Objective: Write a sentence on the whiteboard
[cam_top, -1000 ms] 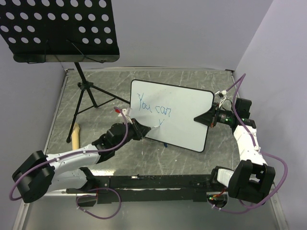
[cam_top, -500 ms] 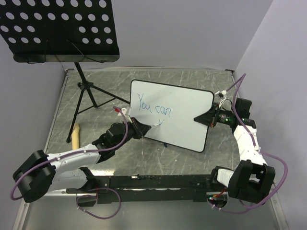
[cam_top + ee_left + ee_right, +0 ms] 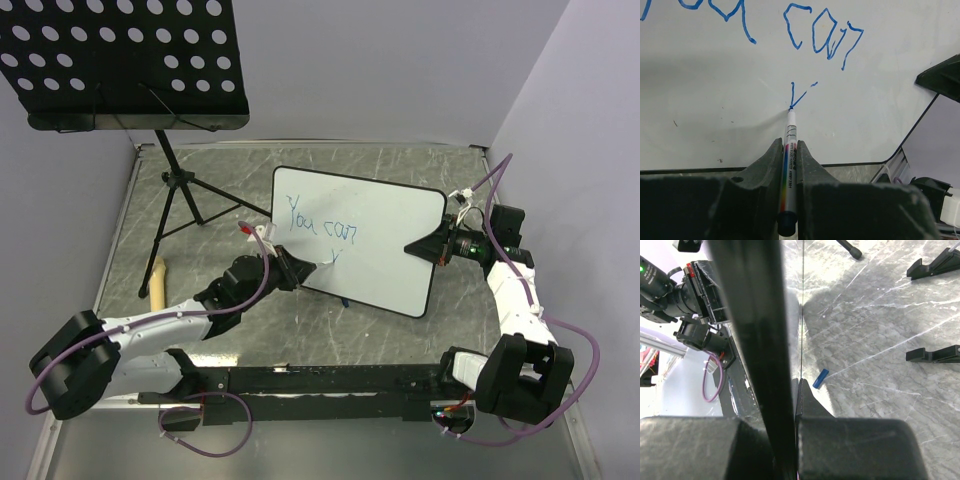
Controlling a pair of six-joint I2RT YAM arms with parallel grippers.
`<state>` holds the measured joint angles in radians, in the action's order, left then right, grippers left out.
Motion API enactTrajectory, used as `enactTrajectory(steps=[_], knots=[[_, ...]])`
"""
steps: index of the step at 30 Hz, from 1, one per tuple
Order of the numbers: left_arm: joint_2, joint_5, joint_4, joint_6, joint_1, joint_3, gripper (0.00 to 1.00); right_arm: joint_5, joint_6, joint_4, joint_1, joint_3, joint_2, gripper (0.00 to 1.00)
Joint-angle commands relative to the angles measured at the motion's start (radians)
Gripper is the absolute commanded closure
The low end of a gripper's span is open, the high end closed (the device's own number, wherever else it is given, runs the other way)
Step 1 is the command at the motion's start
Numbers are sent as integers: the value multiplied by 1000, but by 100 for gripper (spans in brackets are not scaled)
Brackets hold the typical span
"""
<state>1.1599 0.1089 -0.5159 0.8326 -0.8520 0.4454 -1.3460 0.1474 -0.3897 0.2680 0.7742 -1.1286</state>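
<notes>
Barely anything has shifted over the last second: the left forearm sits a shade higher and farther forward in the top view. Board, writing and right arm unchanged.

Left gripper [image 3: 290, 270] [image 3: 790, 145]: jaws clamped on a thin marker [image 3: 788, 165], barrel between the two fingers, cap end toward the wrist. Marker tip touches the whiteboard [image 3: 390, 215] [image 3: 715, 75] at the foot of a short blue stroke.

Right gripper [image 3: 425, 247] [image 3: 792, 385]: closed on the whiteboard's right short edge; the wrist view shows the black frame [image 3: 760, 340] edge-on between its fingers.

Whiteboard sits mid-table, between the two grippers, the left one at its near-left part, the right one at its right end.

Sentence [image 3: 320, 222] [image 3: 822, 40]: blue, upper line reads roughly "You can". Below "can", only a small V-like mark and a fleck.

Surface: grey marbled table [image 3: 400, 170], glossy. Small blue piece [image 3: 821, 378] lies on it near the board's lower edge. Tan stick [image 3: 157, 277] lies at the left side. Black perforated music stand [image 3: 120, 60] on a tripod at far left. Lilac walls [image 3: 400, 70] behind and to the right.

Orientation: board's long axis runs left to right in the top view, right end nearer the arms; written face toward the arms. Marker's long axis points from the left wrist straight at the board.
</notes>
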Motion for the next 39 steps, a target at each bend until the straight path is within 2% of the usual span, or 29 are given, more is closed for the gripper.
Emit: enactTrajectory(steps=[1,39], knots=[[11,-9,-36,0,4,47,99,-228,-2,41,-6,74,15,100],[-46,-80,93,36,5,6,99,-228,-16,58,-4,69,24,100]])
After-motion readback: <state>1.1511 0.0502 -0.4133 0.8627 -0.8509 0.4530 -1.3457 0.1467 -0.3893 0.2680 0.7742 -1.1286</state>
